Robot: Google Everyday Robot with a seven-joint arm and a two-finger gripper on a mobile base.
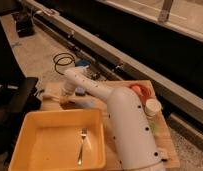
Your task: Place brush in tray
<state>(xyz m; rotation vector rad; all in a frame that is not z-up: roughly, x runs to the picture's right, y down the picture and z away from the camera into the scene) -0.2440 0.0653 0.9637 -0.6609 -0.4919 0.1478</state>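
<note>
The yellow tray (25, 125) sits at the near left of the wooden table, with a silver fork (82, 145) lying inside it. My white arm reaches from the lower right over the table. Its gripper (66, 93) is low over the table's far left part, just beyond the tray's far rim. A slim pale thing that looks like the brush (51, 96) lies on the table right by the gripper's left side. The gripper has closed on it. Its dark bristle head does not show.
An orange bowl (140, 90) and a white cup (152, 106) stand at the table's right side. A pale blue item (88, 103) lies under the arm. A black cable coil (62, 62) lies on the floor beyond. A dark chair (15, 100) stands at the left.
</note>
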